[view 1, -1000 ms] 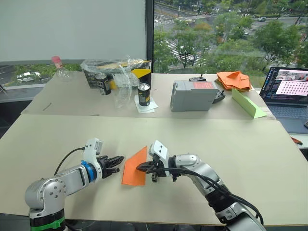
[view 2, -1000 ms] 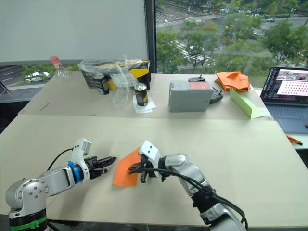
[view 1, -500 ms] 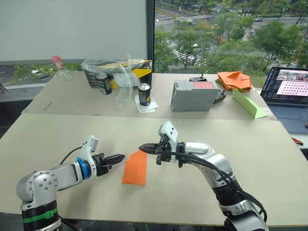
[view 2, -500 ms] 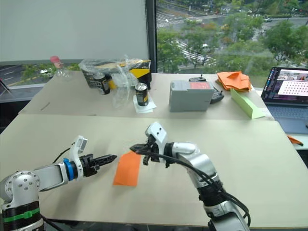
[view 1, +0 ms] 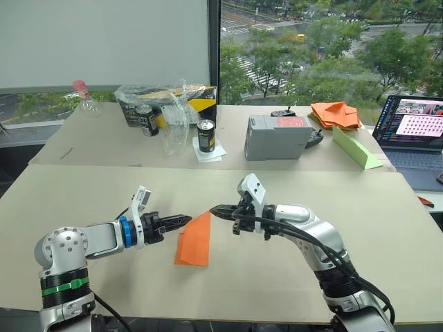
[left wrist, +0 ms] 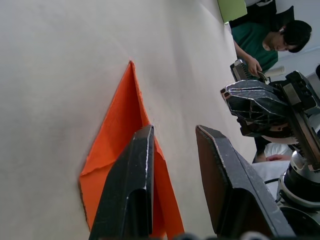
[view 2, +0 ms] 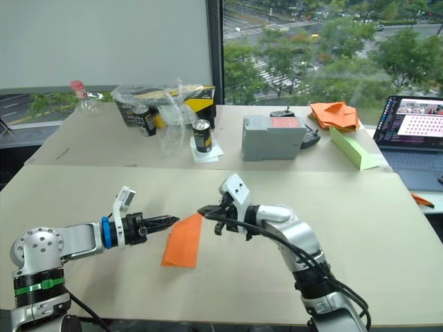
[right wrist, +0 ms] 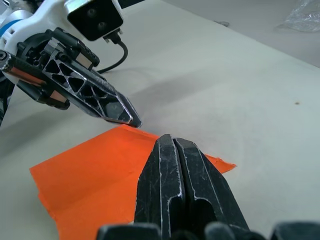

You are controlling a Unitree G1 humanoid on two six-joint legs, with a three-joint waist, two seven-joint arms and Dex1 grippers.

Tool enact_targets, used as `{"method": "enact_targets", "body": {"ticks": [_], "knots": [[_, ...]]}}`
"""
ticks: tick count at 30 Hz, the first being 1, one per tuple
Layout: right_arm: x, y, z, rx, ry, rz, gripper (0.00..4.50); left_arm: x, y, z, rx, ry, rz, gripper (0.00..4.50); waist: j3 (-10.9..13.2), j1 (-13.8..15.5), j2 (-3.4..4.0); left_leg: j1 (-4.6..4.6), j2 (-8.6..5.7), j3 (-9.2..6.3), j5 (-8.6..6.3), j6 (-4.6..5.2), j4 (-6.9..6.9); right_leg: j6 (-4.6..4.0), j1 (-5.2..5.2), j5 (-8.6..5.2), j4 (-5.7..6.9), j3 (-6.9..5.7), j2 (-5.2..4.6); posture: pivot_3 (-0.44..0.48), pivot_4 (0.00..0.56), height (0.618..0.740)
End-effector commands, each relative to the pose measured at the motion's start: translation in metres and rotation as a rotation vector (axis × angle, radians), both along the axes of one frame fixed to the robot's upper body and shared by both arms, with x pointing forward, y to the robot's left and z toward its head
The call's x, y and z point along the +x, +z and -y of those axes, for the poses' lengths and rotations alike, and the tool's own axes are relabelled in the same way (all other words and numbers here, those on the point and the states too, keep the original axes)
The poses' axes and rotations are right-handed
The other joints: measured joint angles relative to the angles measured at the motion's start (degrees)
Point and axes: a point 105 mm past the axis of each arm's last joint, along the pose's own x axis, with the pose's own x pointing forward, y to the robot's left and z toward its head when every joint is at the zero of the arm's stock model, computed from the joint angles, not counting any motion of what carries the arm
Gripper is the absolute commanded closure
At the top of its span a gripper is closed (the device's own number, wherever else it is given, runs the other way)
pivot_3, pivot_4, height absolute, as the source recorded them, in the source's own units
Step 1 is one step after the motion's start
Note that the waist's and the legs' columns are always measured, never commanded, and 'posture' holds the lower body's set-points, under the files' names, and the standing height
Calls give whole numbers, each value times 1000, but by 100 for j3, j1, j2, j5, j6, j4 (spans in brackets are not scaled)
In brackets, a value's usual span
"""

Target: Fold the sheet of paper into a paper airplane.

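The sheet of paper [view 1: 194, 241] is a bright-orange folded shape lying flat on the near table [view 1: 90, 194], pointed at its far end. My left gripper [view 1: 185, 219] is at the paper's left edge; in the left wrist view it [left wrist: 172, 131] stands open, one finger [left wrist: 132, 185] over the orange paper [left wrist: 117, 135]. My right gripper [view 1: 213, 209] is shut, its tips just above the paper's far corner. In the right wrist view its closed fingers [right wrist: 167, 150] show no paper between them.
The back table holds two cans [view 1: 205, 135], a clear plastic bag [view 1: 169, 100], a grey box [view 1: 277, 137], a heap of orange paper pieces [view 1: 336, 114], a light-green wedge [view 1: 354, 148] and a laptop [view 1: 414, 131]. A person in green [left wrist: 260, 47] is beyond the right arm.
My right gripper has lifted off the middle of the paper and moved to its far corner. My left gripper has advanced to the paper's left edge. The paper has stayed put.
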Motion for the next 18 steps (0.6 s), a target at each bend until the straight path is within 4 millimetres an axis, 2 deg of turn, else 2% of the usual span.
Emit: {"method": "enact_targets", "body": {"ticks": [1, 18], "knots": [[-5, 13, -2, 28, 11, 38, 4500, 1, 4, 1, 1, -25, 6, 3088, 0, 0, 0, -1, 0, 0, 0, 0, 2, 0, 0, 0, 0, 0, 0, 0, 150, 740], [-6, 11, 0, 25, -8, 34, 4500, 11, -7, 8, 14, -58, -42, 3088, 0, -2, 0, -1, -1, 0, 1, -1, 7, 0, 0, 0, 4, 0, 0, 0, 150, 740]]}}
